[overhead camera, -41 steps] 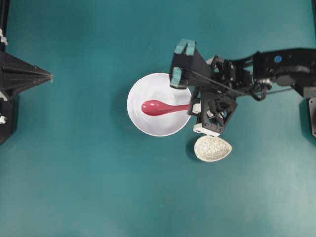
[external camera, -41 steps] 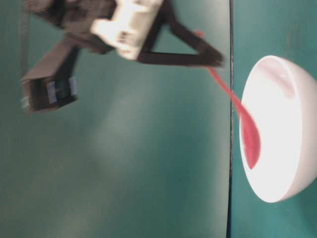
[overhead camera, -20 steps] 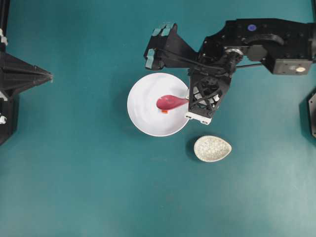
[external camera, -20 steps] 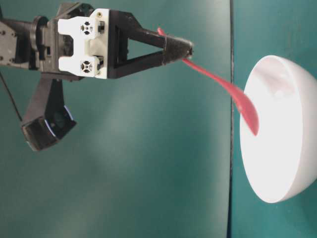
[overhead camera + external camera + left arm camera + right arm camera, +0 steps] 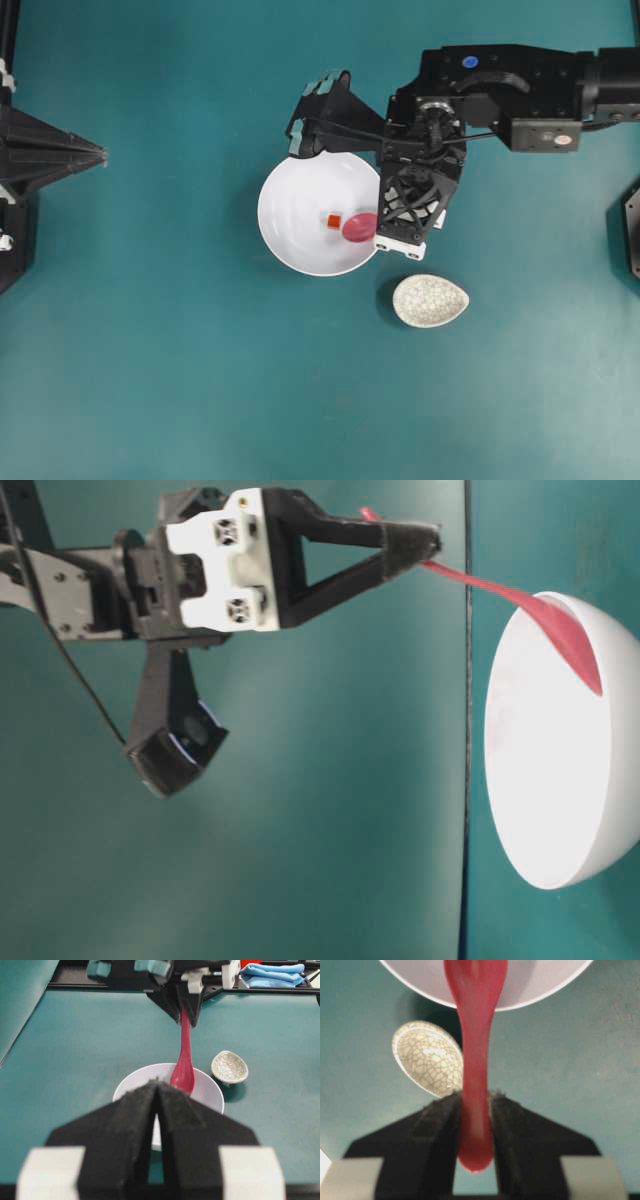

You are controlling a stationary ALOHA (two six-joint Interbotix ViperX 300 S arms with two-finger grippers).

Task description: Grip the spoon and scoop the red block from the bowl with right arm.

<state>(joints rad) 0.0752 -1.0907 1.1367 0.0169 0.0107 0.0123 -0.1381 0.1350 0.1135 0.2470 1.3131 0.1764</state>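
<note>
We see right fingers (image 5: pixel 475 1110) clamped on the glossy pink-red plastic spoon's (image 5: pixel 474 1060) handle end; slick, stiff, light. Tiny red block (image 5: pixel 333 221) sits beside its scoop inside the white round bowl (image 5: pixel 290 210). Left fingers (image 5: pixel 157 1110) together.

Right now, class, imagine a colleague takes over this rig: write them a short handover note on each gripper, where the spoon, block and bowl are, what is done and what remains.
Right gripper: shut on the glossy pink-red plastic spoon, handle clamped, scoop tilted down inside the large white round bowl.
Left gripper: shut, empty, parked at the table's left edge.
Tiny red-orange cube: on the bowl floor, just beside the scoop, not in it.
Speckled egg-shaped dish: empty, beside the bowl.
Done: spoon gripped and brought into the bowl.
Left: slide the scoop under the cube and lift it out.
</note>
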